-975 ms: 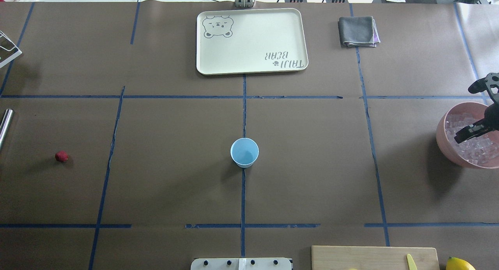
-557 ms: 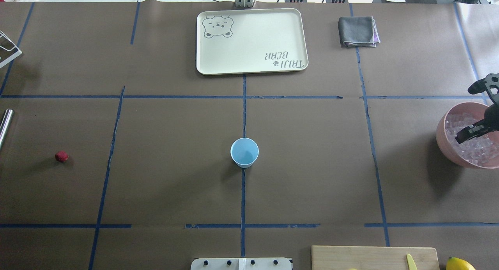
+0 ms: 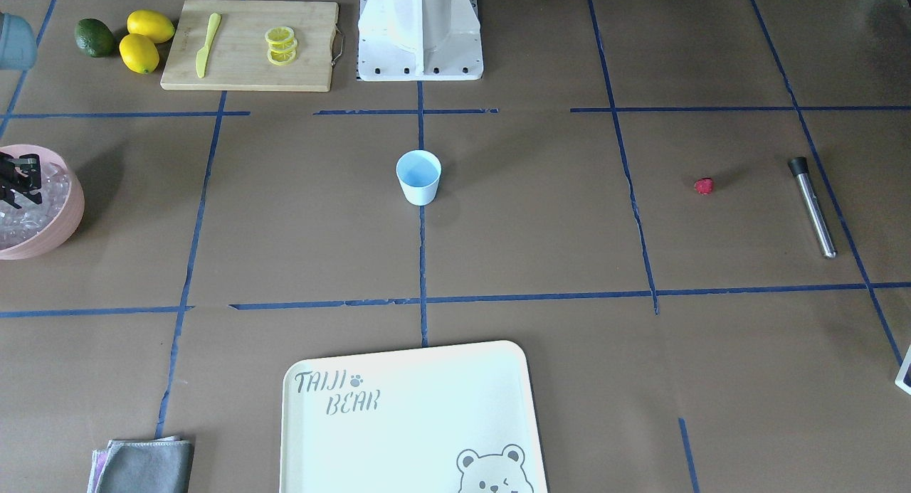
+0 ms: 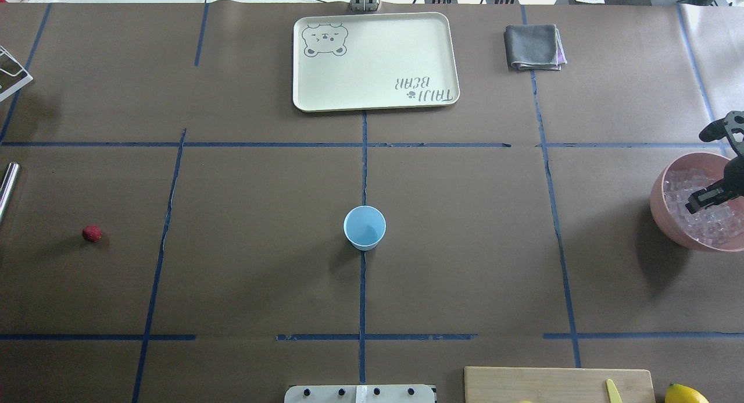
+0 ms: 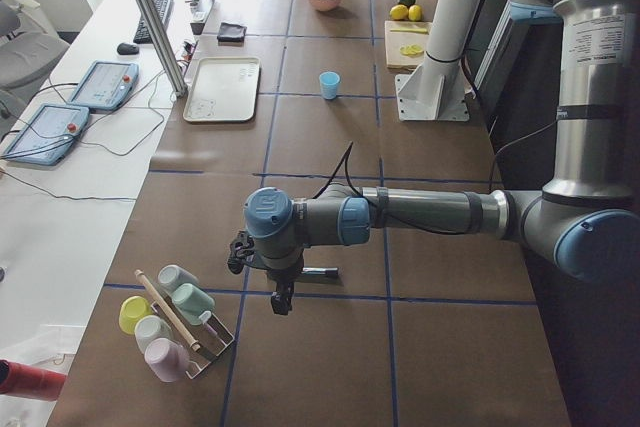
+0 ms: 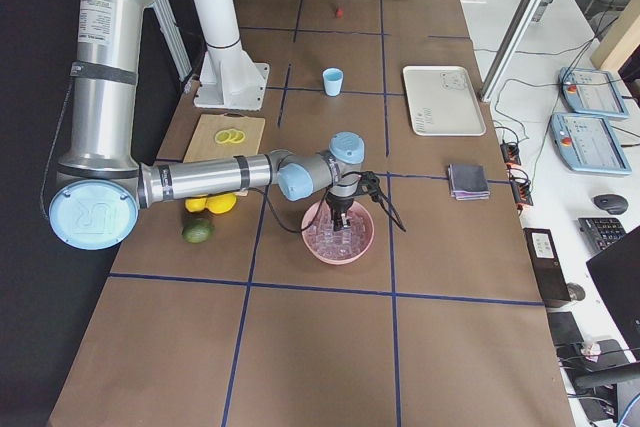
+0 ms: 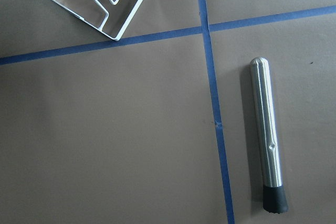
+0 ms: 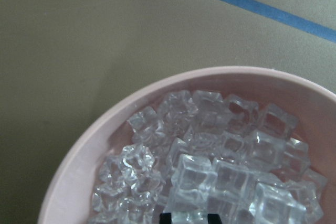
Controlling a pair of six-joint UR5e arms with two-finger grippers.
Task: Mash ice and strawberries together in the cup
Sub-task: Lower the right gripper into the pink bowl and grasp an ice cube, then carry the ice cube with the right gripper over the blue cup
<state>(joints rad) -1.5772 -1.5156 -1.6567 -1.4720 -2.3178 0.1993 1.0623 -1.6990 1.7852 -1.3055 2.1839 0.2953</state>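
The light-blue cup (image 4: 364, 227) stands upright at the table's middle, with nothing visible inside it. A small red strawberry (image 4: 92, 234) lies far to its left. The ice (image 8: 220, 166) fills a pink bowl (image 4: 660, 202) at the right edge. My right gripper (image 4: 706, 198) hangs over that ice. Its fingertips (image 8: 165, 216) just show at the bottom of the right wrist view, slightly apart, with ice between them. My left gripper (image 5: 283, 297) shows only in the exterior left view, pointing down near the cup rack, and I cannot tell its state.
A steel muddler (image 7: 268, 140) with a black tip lies beside the white wire cup rack (image 7: 100, 3). A cream tray (image 4: 375, 60) and a grey cloth (image 4: 533, 46) sit at the far side. A cutting board (image 3: 249, 45) with lemon slices, a yellow knife, lemons (image 3: 146, 38) and a green fruit sit near the base.
My right gripper has stayed in place over the ice in the pink bowl. Cup and strawberry have not moved.
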